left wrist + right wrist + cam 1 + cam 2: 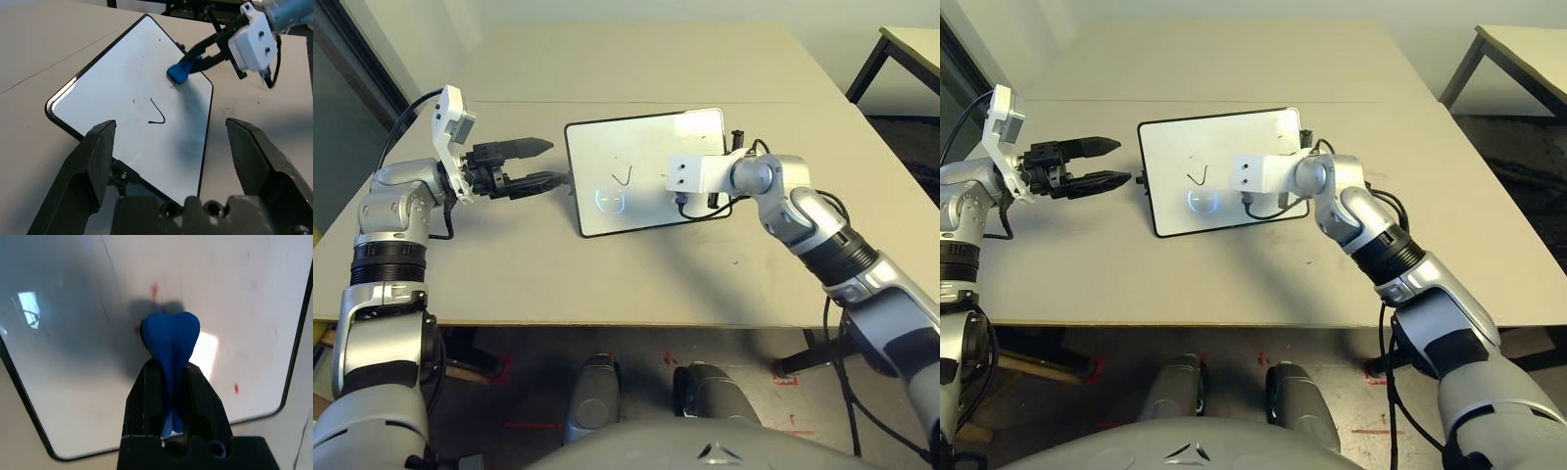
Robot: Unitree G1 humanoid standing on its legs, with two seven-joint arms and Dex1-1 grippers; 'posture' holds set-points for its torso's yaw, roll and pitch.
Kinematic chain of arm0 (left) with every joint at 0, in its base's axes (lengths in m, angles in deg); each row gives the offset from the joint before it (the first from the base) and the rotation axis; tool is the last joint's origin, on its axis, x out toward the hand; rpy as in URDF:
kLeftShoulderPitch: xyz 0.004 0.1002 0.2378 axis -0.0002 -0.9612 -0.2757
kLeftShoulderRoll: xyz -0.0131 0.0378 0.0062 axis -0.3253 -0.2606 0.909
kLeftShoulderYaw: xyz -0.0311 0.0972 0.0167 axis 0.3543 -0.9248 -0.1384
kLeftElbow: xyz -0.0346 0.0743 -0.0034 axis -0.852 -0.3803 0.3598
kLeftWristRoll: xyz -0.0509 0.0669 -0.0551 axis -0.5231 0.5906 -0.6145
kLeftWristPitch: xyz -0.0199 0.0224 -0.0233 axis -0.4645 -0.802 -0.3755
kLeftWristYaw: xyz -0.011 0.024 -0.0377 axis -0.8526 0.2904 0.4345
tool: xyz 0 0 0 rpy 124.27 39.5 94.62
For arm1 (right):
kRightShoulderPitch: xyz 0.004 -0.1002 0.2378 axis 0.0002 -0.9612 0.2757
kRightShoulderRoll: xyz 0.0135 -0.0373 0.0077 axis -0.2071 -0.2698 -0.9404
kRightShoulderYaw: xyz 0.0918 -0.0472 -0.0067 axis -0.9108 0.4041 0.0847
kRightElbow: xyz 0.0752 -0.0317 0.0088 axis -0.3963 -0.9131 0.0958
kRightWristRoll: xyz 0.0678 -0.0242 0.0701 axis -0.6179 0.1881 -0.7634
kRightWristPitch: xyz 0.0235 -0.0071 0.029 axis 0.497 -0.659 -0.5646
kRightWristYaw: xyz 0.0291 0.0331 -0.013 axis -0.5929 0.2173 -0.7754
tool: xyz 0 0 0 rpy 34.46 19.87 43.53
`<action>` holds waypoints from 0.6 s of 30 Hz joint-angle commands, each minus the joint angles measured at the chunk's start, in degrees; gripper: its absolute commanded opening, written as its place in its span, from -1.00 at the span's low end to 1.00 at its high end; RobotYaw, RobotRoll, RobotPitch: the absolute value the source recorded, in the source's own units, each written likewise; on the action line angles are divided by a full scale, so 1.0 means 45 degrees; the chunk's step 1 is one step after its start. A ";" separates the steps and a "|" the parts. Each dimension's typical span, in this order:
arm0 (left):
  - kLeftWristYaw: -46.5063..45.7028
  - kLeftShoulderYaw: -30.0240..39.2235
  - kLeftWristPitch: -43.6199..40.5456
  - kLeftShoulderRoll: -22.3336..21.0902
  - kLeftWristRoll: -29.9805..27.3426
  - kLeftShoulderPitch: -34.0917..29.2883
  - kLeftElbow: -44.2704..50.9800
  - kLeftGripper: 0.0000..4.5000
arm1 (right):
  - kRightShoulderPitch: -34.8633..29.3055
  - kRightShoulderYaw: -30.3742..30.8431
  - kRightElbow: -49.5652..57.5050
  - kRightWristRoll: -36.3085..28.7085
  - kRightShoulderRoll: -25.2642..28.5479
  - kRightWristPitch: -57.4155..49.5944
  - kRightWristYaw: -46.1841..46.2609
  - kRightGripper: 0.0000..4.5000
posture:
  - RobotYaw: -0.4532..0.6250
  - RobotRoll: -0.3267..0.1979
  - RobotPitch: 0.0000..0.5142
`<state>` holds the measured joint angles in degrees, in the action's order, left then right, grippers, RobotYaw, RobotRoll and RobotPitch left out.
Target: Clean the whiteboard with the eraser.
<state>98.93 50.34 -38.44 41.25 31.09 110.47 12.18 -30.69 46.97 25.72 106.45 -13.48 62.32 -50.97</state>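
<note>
The whiteboard [607, 147] lies flat on the table, slightly turned, with a thin black check-shaped stroke [624, 176] near its middle. My right gripper [171, 369] is shut on the blue eraser [170, 340], whose rounded end rests on the board's right half, to the right of the stroke [157, 113]. From the head views the white wrist housing [690, 174] covers the eraser. A few tiny red specks dot the board near the eraser. My left gripper [553, 163] stands open at the board's left edge, by a small grey knob [120, 174], with nothing between its fingers.
The beige table [509, 274] has wide bare room in front of and behind the board. A black cable [705, 211] loops under my right wrist over the board's near right corner. Another table [901, 49] stands at the far right.
</note>
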 commanded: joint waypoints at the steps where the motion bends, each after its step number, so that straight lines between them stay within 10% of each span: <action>1: -0.0042 -0.0005 0.0042 -0.0022 0.0143 0.0048 -0.0046 1.00 | 0.0321 0.0202 -0.0124 0.0260 -0.0220 0.0188 -0.0099 -0.86 | 0.36 0.25 -0.87; 18: -0.0023 -0.0066 0.0052 -0.0006 0.0156 0.0207 -0.0097 1.00 | 0.0084 0.0105 -0.1130 0.0842 0.0318 0.0913 0.0080 -0.86 | 0.35 0.25 -0.86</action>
<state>98.60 50.34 -38.44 41.25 31.09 110.59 12.18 -29.59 47.90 22.55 109.45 -12.81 66.45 -50.70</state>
